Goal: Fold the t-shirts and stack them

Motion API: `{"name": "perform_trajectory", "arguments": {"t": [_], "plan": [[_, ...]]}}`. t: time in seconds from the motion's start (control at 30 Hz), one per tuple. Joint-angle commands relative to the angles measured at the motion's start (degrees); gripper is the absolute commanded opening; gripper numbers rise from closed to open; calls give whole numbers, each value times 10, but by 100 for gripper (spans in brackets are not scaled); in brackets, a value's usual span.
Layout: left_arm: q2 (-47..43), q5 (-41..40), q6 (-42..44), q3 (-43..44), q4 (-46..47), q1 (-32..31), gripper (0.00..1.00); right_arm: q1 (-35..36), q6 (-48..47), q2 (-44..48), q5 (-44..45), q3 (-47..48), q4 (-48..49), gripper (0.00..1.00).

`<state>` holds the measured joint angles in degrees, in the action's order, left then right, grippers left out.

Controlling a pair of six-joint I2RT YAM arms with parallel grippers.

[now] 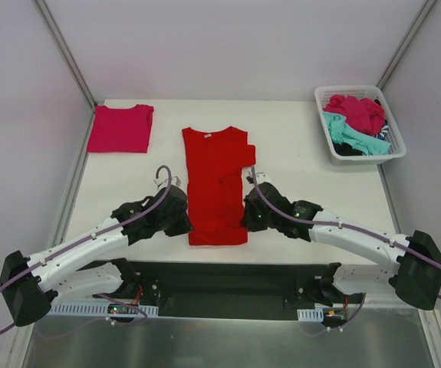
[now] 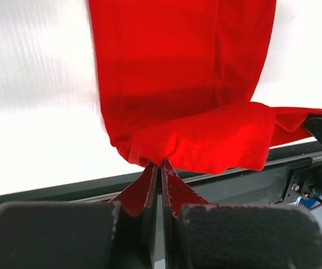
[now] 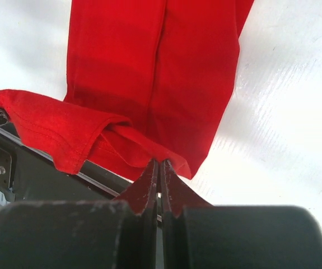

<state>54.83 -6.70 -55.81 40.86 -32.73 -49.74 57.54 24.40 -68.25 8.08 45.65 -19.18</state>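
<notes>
A bright red t-shirt (image 1: 216,184) lies in the middle of the table, folded lengthwise into a narrow strip with its collar at the far end. My left gripper (image 1: 188,222) is shut on the hem's near left corner (image 2: 149,154), and the cloth bunches at its tips (image 2: 161,164). My right gripper (image 1: 245,218) is shut on the near right corner, pinching a fold of the red cloth (image 3: 149,73) at its tips (image 3: 159,162). The hem is raised a little at the table's near edge. A magenta-pink t-shirt (image 1: 120,128) lies folded at the far left.
A white lattice basket (image 1: 358,90) stands at the far right, holding a magenta shirt (image 1: 356,110), a teal one (image 1: 354,138) and some dark cloth (image 1: 348,150). The dark frame of the arm bases (image 1: 220,280) runs just beyond the table's near edge.
</notes>
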Motion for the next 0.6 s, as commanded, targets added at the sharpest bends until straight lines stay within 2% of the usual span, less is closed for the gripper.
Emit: {"name": "perform_trajectory", "arguments": {"t": [0.0,0.13,0.4,0.57], "plan": [[15,21,39,28,14,23,0,-21,-31,-15,-24,37,10,1],[37,39,64,38,29,53,0,-52,-47,-49,-48,63,13,1],[115,90,126,98,67,161,0,-138,-86,-134,-121,142,12,1],[163,124,152,129,91,207,0,-187,-109,-172,-161,202,-3,1]]}}
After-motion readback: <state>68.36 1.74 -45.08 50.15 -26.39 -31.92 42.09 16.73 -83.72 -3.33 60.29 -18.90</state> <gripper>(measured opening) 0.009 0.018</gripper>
